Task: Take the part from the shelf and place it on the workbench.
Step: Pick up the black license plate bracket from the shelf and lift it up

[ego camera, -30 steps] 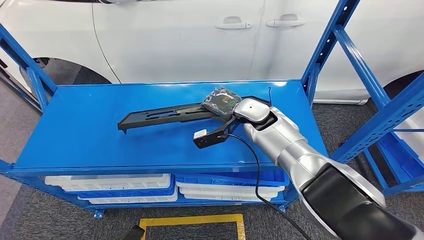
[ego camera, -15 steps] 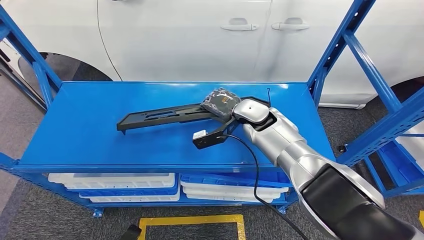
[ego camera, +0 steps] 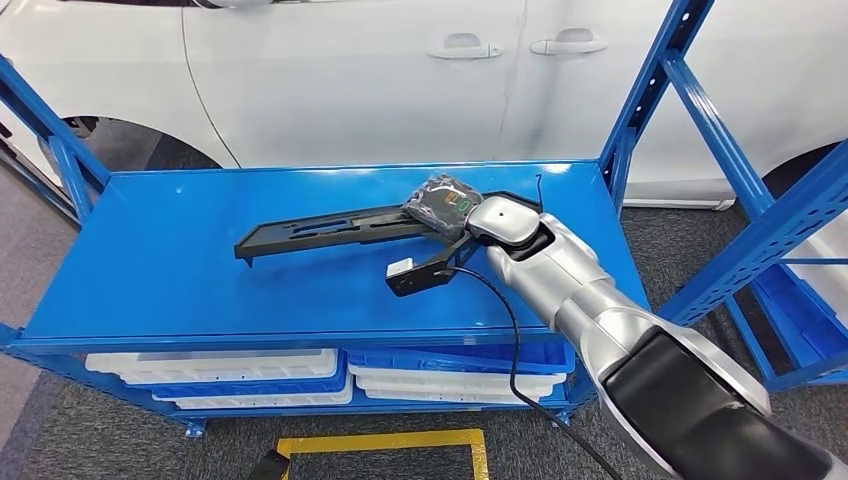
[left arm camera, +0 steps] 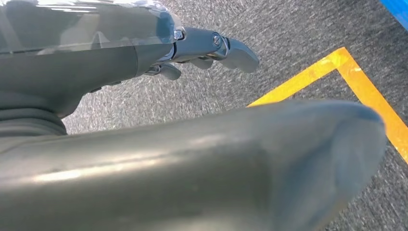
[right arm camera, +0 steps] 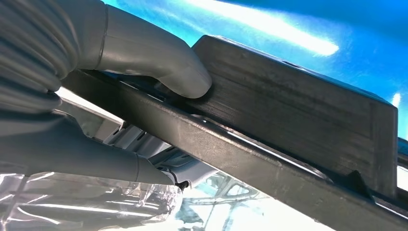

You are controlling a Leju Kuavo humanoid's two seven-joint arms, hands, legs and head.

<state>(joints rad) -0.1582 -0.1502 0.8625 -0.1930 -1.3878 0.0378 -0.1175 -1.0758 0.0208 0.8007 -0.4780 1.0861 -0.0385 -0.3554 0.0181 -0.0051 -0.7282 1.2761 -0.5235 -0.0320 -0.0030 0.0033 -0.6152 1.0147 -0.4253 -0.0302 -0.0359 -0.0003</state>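
Observation:
A long flat black part [ego camera: 330, 228] lies across the top of the blue shelf [ego camera: 180, 270], running left to right. My right hand [ego camera: 445, 202] grips its right end, the grey fingers wrapped over the top. The right wrist view shows the part [right arm camera: 288, 120] close up, with the grey thumb [right arm camera: 159, 62] pressed against its side. My left hand [left arm camera: 202, 48] hangs over grey carpet with its fingers apart, holding nothing.
A white car [ego camera: 350, 80] stands right behind the shelf. Blue uprights [ego camera: 650, 90] rise at the shelf's corners. White trays [ego camera: 220, 365] sit on the level below. A black cable [ego camera: 505, 320] hangs from my right wrist. Yellow tape [ego camera: 380, 440] marks the floor in front.
The camera swayed a little and came back. My right hand and the part stay where they were on the shelf.

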